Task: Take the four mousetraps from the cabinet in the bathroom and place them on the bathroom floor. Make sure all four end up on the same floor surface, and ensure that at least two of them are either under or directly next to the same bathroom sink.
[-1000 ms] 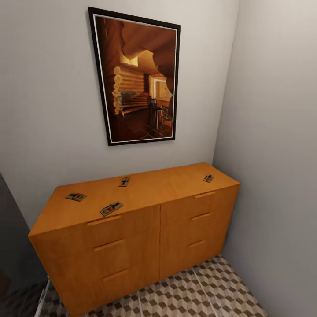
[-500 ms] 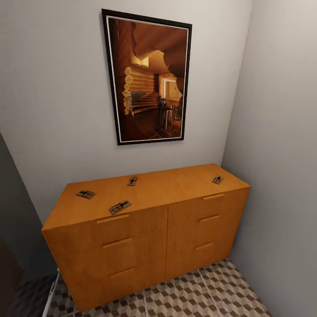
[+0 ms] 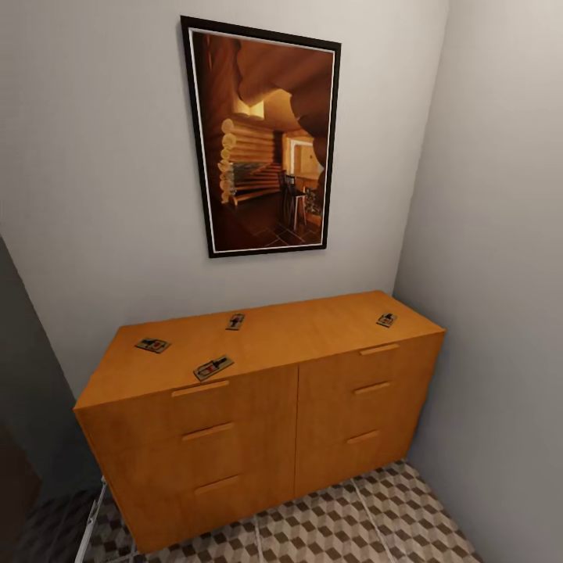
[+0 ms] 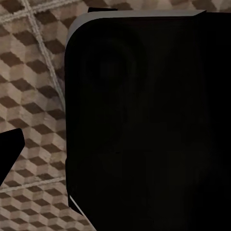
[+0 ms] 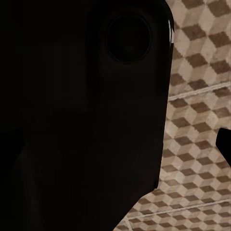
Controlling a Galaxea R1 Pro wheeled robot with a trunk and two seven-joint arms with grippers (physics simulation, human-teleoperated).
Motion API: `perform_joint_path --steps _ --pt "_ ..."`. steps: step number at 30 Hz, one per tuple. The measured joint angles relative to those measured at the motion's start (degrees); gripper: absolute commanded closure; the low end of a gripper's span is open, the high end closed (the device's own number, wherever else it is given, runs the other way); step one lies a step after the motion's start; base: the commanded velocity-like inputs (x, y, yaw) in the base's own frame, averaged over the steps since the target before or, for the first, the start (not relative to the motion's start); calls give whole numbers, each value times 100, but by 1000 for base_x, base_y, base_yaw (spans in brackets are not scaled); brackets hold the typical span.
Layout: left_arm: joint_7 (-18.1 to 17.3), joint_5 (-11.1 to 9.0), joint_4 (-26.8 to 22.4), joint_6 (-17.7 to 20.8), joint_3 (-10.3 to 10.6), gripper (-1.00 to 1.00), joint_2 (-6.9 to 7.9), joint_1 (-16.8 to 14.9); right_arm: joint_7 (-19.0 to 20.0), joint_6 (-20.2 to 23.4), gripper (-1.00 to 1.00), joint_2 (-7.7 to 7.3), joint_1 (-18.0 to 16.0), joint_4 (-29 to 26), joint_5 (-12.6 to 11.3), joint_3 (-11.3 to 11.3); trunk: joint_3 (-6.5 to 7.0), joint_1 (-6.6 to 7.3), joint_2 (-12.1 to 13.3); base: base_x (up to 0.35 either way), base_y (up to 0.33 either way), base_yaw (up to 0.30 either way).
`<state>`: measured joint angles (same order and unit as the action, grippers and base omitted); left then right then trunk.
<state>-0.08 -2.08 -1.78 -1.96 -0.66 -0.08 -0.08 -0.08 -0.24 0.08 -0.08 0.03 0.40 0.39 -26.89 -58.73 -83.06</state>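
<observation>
Mousetraps, all four of them, sat on top of the cabinet (image 3: 258, 407), that low orange-brown sideboard tucked into the corner. One mousetrap (image 3: 152, 345) was near the left end, another (image 3: 213, 367) lay tilted close to the front edge just above the top-left drawer handle, a third (image 3: 235, 321) was further back toward the wall, and the fourth (image 3: 386, 320) was way over at the right end, well apart from the rest. None of them were touching each other.

Above the cabinet hung a dark-framed picture (image 3: 262, 141) of a log-cabin interior on the grey wall (image 3: 102, 172). The bathroom floor (image 3: 352, 524), with its cube-pattern tiles, showed in front of the cabinet.

Both wrist cams looked down at the same tiles, (image 4: 33, 96) and (image 5: 197, 120), with a big black robot part (image 4: 149, 120) blocking most of each. Honestly couldn't tell whether either gripper's fingers were spread or pressed together; a dark bit at each frame's edge was all there was.
</observation>
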Motion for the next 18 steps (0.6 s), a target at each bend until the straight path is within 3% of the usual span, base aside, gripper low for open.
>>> perform_joint_path --steps 12,18 --pt "0 0 -1 1 0 -100 0 0 0 0 -100 0 0 -1 0 1 0 0 0 0 -150 0" --pt "0 0 0 1 0 -100 0 0 0 0 -100 0 0 0 0 1 0 0 0 0 -42 0"
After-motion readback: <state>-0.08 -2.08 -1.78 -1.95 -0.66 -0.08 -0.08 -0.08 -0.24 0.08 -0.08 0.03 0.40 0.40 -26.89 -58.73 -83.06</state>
